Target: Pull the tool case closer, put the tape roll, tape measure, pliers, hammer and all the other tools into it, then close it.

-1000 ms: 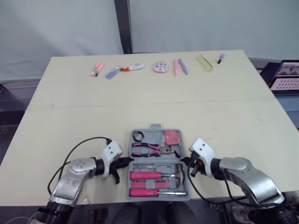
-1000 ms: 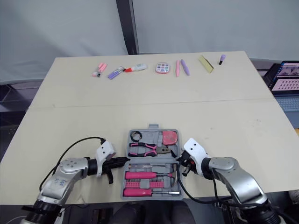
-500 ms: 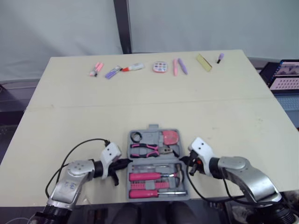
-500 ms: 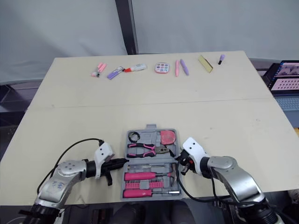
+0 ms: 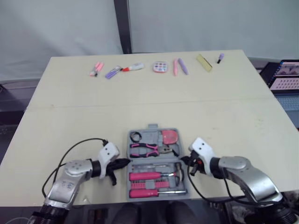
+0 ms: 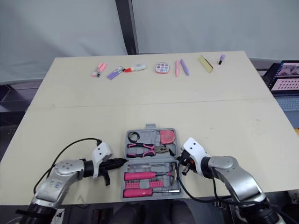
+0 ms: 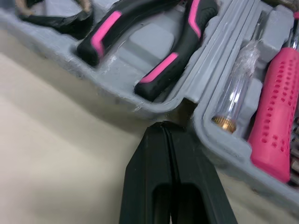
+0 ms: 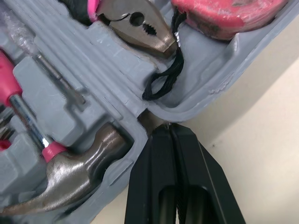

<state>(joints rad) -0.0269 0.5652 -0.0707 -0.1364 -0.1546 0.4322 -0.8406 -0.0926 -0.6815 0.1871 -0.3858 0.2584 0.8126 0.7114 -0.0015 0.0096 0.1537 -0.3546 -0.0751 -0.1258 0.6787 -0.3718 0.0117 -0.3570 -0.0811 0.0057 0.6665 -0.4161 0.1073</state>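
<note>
The grey tool case (image 5: 156, 133) lies open at the table's near edge. Its far half holds the black tape roll (image 5: 137, 136), pink-handled pliers (image 5: 145, 149) and pink tape measure (image 5: 172, 137). The near half holds the hammer (image 5: 155, 176) and a pink screwdriver (image 5: 150, 192). My left gripper (image 5: 125, 163) is shut, its tip against the hinge notch on the case's left side (image 7: 183, 108). My right gripper (image 5: 183, 161) is shut too, its tip at the right-side hinge notch (image 8: 148, 120), beside the hammer head (image 8: 70, 172) and pliers nose (image 8: 135, 23).
Along the table's far edge lie a pink highlighter (image 5: 96, 68), purple marker (image 5: 112, 73), white glue tube (image 5: 134, 67), round pink item (image 5: 160, 67), two pens (image 5: 179, 66), yellow card (image 5: 204, 62) and small purple cap (image 5: 220, 58). A laptop (image 5: 286, 77) sits off the right side.
My left arm has drawn slightly back to the left, its tip still at the case's side. The case and right gripper have barely moved.
</note>
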